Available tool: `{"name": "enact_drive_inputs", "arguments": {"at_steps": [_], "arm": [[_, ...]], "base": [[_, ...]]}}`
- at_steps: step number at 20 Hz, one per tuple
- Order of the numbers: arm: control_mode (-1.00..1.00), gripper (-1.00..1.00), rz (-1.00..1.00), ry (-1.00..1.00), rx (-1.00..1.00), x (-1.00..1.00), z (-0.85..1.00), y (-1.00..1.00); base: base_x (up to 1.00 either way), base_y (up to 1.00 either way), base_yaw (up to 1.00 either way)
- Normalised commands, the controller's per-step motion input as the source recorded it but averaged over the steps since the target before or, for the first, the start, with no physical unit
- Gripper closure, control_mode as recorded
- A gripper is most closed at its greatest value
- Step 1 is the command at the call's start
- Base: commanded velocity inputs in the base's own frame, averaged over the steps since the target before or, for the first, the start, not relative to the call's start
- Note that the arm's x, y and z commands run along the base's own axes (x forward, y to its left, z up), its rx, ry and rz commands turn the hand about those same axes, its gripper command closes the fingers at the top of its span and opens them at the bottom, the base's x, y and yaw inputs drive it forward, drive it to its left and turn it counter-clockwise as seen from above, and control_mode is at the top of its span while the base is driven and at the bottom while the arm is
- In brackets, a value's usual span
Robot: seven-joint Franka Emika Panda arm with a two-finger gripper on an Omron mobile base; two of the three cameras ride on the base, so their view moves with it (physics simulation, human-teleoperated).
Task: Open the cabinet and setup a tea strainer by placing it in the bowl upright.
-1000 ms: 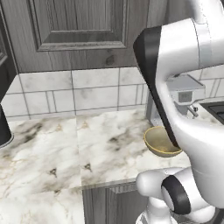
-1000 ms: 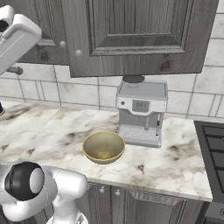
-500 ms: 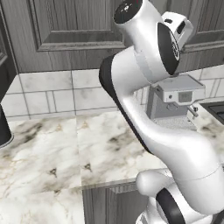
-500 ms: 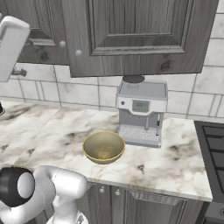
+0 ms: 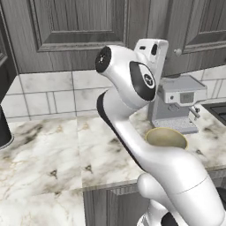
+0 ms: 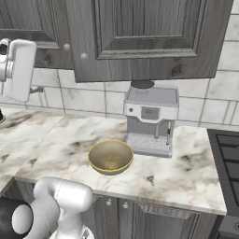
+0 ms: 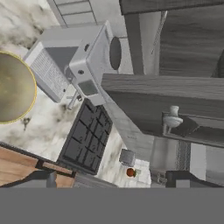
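Note:
The dark grey cabinet (image 6: 140,32) hangs over the counter with the left raised-panel door shut and the right one ajar; its round silver knobs (image 6: 84,56) sit side by side at the doors' lower inner corners. One knob (image 7: 173,120) is close ahead in the hand view, another knob (image 5: 178,52) right of my hand. My white hand (image 5: 151,55) is raised in front of the doors. My gripper (image 7: 113,180) is open and holds nothing. The golden-olive bowl (image 6: 110,156) stands upright on the marble counter, also bowl (image 5: 167,137) and bowl (image 7: 13,87). The tea strainer is out of view.
A grey coffee machine (image 6: 150,119) stands just behind and right of the bowl, under the cabinet. A black stove top (image 6: 228,154) lies at the counter's right end. A dark round object (image 5: 3,128) stands at the far left. White tiles back the counter.
The arm has come down from higher up. The hand now sits high in front of the cabinet doors, and the bowl shows again in the left base view.

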Motion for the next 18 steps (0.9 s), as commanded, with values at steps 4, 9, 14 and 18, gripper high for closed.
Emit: {"name": "enact_drive_inputs", "arguments": {"at_steps": [4, 9, 14, 18], "arm": [[-1.00, -1.00, 0.01, 0.06, -0.08, 0.49, -0.12, 0.00], [-1.00, -1.00, 0.00, 0.01, 0.00, 0.43, 0.00, 0.00], [-1.00, -1.00, 0.00, 0.05, 0.00, 0.45, 0.00, 0.00], [-1.00, -1.00, 0.00, 0.10, 0.00, 0.40, 0.00, -0.03]], "base": [[0.00, 0.00, 0.00], [0.00, 0.00, 0.00], [0.00, 0.00, 0.00], [0.00, 0.00, 0.00]]}}
